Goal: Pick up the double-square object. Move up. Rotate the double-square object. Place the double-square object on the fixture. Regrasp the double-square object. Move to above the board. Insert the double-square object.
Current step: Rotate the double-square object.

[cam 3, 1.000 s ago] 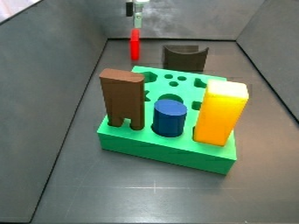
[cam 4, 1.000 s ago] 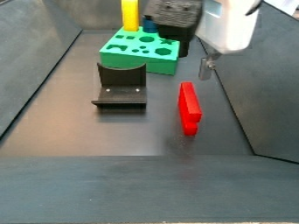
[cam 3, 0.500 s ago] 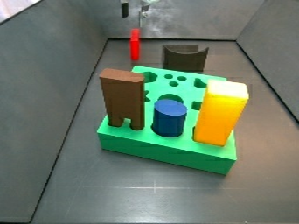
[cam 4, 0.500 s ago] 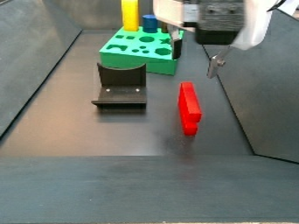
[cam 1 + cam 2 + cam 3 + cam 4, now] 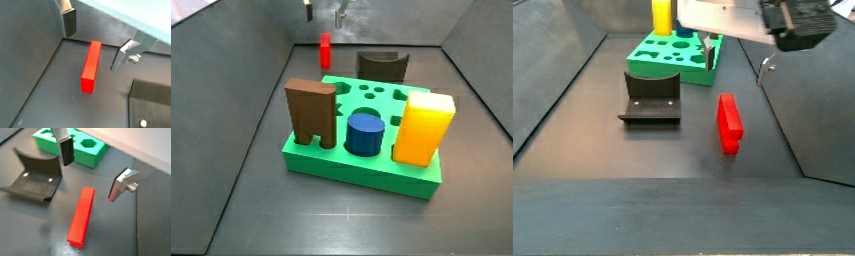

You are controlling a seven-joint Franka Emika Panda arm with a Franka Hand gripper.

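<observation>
Two silver fingers [image 5: 122,183] hang spread wide with nothing between them, so our gripper [image 5: 93,169] is released and empty, held above the dark floor over the double-square object [image 5: 81,222]. We judge the step in hand to be the first one, the pick-up, not yet begun.

Nearest to the wrist, the double-square object [image 5: 90,67] lies flat on the floor as a slim red bar, close to the side wall, with its far end reaching toward the space beneath the gripper [image 5: 100,35]. In a side view the red piece [image 5: 728,124] sits apart from everything else, with the gripper [image 5: 738,55] above and a little beyond it.

To do the pick well, we would centre the open fingers over the middle of the bar, with its long axis running across the gap so that the pads close on its two long faces. We would come straight down and stop short of the floor, watching that the wall-side finger has room. A grasp near one end would likely let the bar tip when lifted, and would make the later rotation harder.

Farther off stands the fixture [image 5: 32,175], dark with a curved scoop in its top, well apart from the red bar. Beyond it is the board [image 5: 672,58], green and holed; in a side view it carries a notched brown block [image 5: 310,113], a blue cylinder [image 5: 365,134] and a tall yellow-orange block [image 5: 424,127].
</observation>
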